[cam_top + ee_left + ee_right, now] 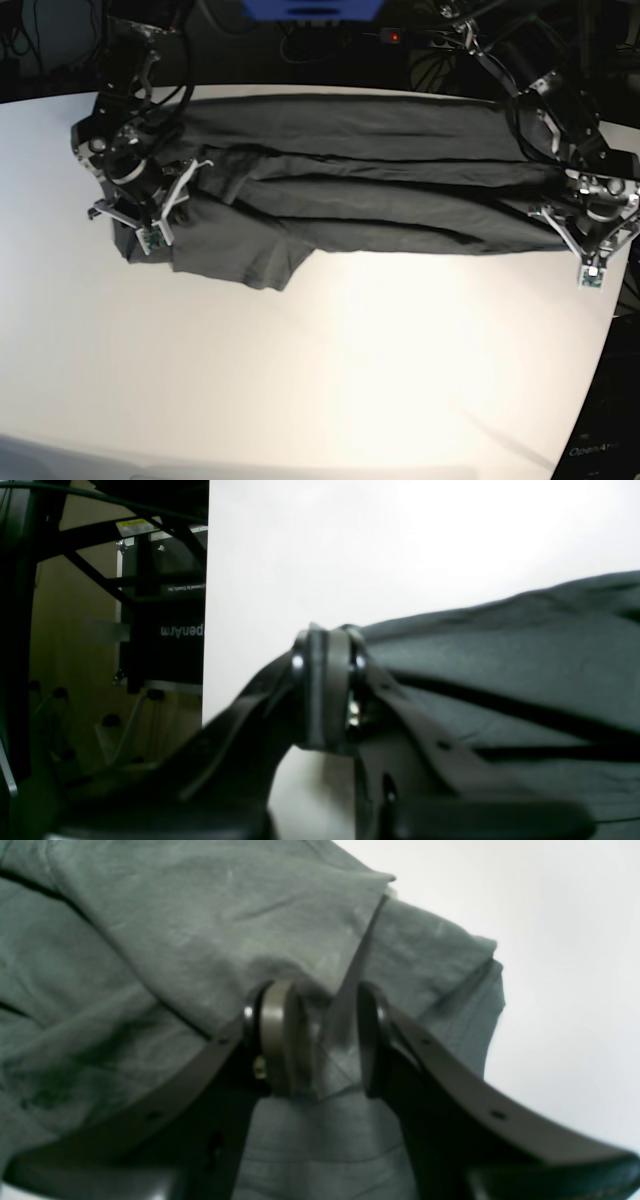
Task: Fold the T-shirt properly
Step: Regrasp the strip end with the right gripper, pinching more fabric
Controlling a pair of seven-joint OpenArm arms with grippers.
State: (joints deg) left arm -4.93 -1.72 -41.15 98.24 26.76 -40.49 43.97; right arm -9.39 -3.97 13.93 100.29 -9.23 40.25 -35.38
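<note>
T-shirt (150, 930): soft matt cloth, dark charcoal-grey, finely creased, with faint pale scuffing on the fold just above the right gripper (320, 1040). Gripper fingers (435, 1060): smooth dark plastic with a dull sheen and small round holes; grey rubbery pads (280, 1040) of flat, matt finish at the tips. Left gripper (327, 690): the same dark plastic, with glossy highlights on the rounded tip edges. Table (350, 370): smooth white surface, faintly reflective, beneath and beside both claws.

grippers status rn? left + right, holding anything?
Left gripper: shut, pinching the edge of the T-shirt.
Right gripper: part open around a fold of the T-shirt.
</note>
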